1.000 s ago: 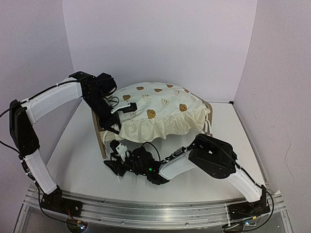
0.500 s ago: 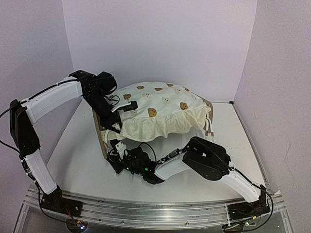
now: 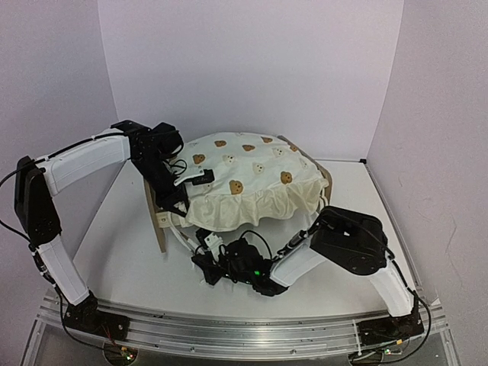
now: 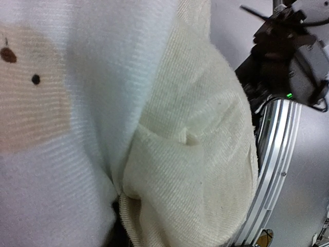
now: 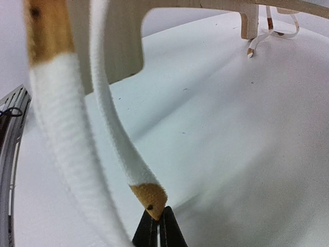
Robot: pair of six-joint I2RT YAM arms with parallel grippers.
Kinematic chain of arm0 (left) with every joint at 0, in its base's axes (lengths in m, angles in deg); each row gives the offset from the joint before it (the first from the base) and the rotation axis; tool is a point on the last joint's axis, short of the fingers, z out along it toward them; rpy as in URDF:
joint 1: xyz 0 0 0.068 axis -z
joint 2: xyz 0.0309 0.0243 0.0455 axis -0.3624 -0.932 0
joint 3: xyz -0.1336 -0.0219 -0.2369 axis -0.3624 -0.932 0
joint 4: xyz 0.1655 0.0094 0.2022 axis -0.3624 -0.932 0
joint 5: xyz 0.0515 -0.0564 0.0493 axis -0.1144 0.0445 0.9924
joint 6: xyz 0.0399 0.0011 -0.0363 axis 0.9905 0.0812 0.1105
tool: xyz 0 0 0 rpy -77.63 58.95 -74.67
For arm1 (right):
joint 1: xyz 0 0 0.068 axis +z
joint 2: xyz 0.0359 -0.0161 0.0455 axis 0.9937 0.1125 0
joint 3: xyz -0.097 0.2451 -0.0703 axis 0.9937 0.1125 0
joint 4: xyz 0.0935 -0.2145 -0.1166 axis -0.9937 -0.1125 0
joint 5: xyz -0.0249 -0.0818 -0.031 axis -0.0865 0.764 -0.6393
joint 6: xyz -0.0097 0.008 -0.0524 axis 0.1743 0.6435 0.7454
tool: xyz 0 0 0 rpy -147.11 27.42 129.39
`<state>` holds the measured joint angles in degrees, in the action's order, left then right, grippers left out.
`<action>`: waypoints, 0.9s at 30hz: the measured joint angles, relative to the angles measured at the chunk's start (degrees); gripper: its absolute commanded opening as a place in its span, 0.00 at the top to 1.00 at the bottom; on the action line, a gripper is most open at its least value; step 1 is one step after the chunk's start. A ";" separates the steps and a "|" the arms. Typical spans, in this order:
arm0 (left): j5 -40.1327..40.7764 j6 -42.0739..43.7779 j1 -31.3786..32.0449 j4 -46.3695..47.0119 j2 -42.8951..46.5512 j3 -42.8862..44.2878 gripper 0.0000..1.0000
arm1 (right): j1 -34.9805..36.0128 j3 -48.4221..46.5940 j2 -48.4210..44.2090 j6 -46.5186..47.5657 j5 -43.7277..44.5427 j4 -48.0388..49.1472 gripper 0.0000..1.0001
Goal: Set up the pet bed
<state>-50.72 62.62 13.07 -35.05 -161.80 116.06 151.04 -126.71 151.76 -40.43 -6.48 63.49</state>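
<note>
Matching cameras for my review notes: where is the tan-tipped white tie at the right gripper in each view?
Top external: tie, lower centre-left, between pet bed and right gripper.
Left wrist: not in it; bedding fills the view.
Right wrist: bottom centre, tan tip pinched in the shut right gripper.
Shared landmark: the aluminium rail.

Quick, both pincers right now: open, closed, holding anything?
Left pincer: closed on the cream bear-print ruffled bedding.
Right pincer: closed on the tan tip of a white fabric tie.
</note>
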 measured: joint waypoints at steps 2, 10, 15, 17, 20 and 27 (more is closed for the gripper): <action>0.93 1.87 -0.63 1.23 -0.03 -2.10 1.00 | 0.41 4.37 -4.71 -0.02 -1.36 -2.13 1.00; 2.70 6.72 -2.51 7.75 -2.96 -5.67 1.00 | 2.20 10.84 -17.25 -3.32 -9.03 -11.01 1.00; 3.63 9.09 -2.51 13.22 -4.74 -11.36 0.99 | 1.48 9.37 -17.55 -5.59 -11.44 -17.79 1.00; 3.75 9.45 -2.53 14.33 -4.15 -12.26 0.90 | 1.42 8.50 -17.51 -6.42 -11.87 -19.64 1.00; 3.83 9.73 -2.53 15.73 -3.33 -13.47 0.65 | 1.43 7.25 -17.23 -7.55 -12.43 -21.73 1.00; -3.16 9.83 -3.88 19.89 -1.37 -15.86 0.17 | 1.37 4.81 -15.59 -10.45 -14.66 -26.71 1.00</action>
<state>-53.88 72.45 9.19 -15.17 -163.17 100.19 152.41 -121.90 136.17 -50.88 -21.14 36.78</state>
